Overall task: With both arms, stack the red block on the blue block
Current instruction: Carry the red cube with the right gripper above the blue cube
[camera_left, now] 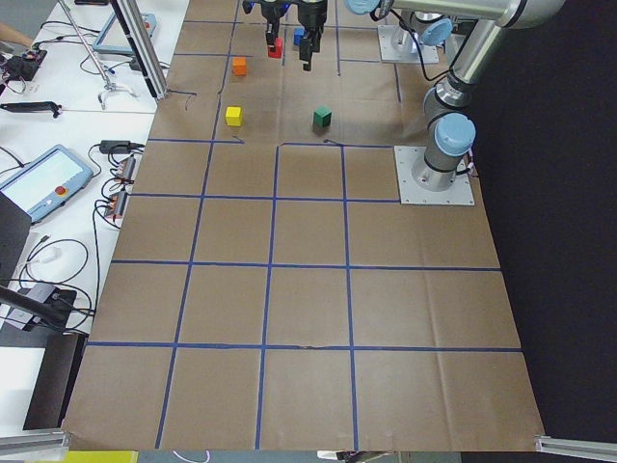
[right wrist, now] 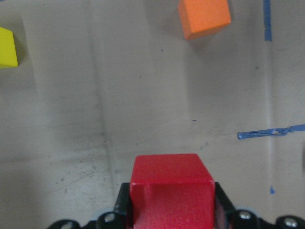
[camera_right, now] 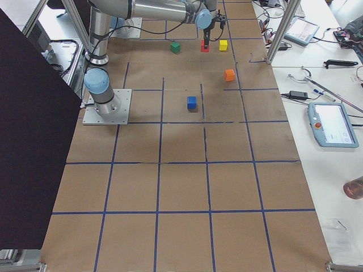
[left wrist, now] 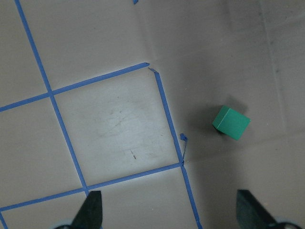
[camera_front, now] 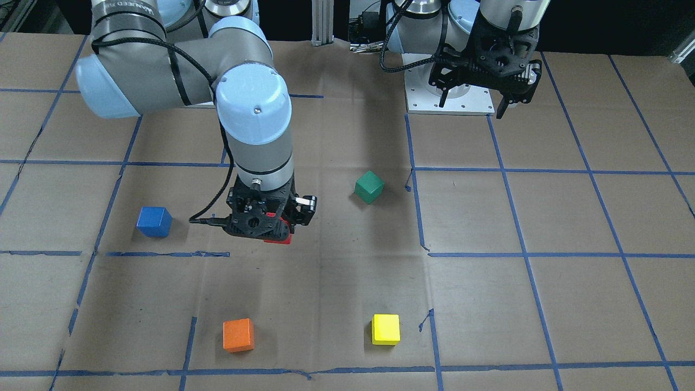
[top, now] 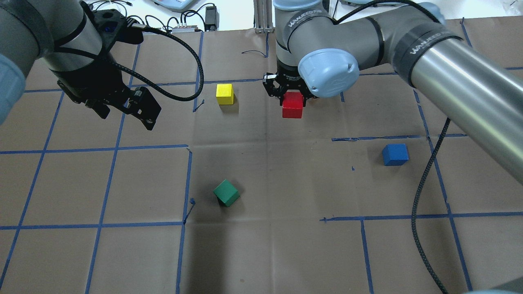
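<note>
My right gripper [top: 291,94] is shut on the red block [top: 292,105] and holds it above the brown paper, near the middle of the table. The right wrist view shows the red block [right wrist: 171,195] clamped between the black jaws. In the front view only a sliver of the red block [camera_front: 278,238] shows under the right gripper [camera_front: 266,222]. The blue block [top: 395,154] sits alone on the paper, apart from the gripper on the robot's right, and it also shows in the front view [camera_front: 154,221]. My left gripper [top: 126,117] hangs open and empty above the table on the left, its fingertips [left wrist: 93,212] wide apart.
A green block [top: 226,193] lies tilted near the centre, below my left gripper [left wrist: 171,217]. A yellow block [top: 224,94] and an orange block [camera_front: 238,335] sit on the far side. Blue tape lines [top: 188,183] grid the paper. The left arm's base plate [camera_front: 450,98] is at the robot's edge.
</note>
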`<act>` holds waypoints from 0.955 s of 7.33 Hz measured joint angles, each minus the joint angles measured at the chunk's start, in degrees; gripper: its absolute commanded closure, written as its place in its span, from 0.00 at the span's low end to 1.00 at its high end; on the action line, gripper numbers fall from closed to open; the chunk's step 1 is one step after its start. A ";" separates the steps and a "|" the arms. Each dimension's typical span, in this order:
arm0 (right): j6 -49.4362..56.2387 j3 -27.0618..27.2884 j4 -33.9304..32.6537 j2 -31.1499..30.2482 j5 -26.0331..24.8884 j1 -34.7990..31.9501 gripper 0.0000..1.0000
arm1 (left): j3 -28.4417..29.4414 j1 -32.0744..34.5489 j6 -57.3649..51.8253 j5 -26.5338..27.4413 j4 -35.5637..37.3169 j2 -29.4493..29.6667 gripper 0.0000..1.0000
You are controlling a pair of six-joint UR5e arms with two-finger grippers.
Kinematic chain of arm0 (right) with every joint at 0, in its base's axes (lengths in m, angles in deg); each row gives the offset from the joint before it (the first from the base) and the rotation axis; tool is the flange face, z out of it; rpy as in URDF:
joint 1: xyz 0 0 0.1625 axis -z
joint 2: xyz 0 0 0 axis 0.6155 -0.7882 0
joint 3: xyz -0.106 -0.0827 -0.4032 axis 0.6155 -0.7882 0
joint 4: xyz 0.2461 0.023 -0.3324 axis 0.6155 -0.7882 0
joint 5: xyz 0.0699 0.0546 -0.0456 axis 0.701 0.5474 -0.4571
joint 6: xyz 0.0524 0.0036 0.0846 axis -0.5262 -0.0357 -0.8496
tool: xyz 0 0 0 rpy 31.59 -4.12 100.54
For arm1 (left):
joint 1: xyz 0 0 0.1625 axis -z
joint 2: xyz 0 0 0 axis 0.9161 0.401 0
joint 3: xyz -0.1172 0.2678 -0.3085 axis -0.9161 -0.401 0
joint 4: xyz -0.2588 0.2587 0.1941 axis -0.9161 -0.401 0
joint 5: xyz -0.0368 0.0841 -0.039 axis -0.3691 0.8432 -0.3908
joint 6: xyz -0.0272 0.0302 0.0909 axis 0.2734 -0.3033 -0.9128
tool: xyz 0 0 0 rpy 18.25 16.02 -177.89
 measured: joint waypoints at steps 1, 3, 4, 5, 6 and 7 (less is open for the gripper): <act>3.22 0.83 2.28 -2.43 -0.15 2.68 0.92 | -0.01 -0.17 -0.24 -0.08 -0.15 -0.08 0.00; 10.71 6.20 4.13 -8.64 -0.84 8.61 0.92 | -0.44 -0.03 -0.36 -0.75 -0.75 0.02 0.00; 15.02 9.86 3.74 -12.25 -1.04 12.16 0.92 | -0.87 0.09 -0.22 -1.65 -0.82 0.37 0.00; 20.29 13.42 3.47 -16.12 -1.08 16.61 0.92 | -1.21 0.15 -0.05 -2.40 -0.83 0.16 0.00; 25.62 16.70 3.28 -19.36 -1.00 21.17 0.92 | -1.42 0.15 0.00 -2.65 -0.86 -0.21 0.00; 30.00 19.71 2.64 -21.37 -0.82 25.22 0.92 | -1.59 0.18 0.12 -2.82 -0.87 -0.05 0.00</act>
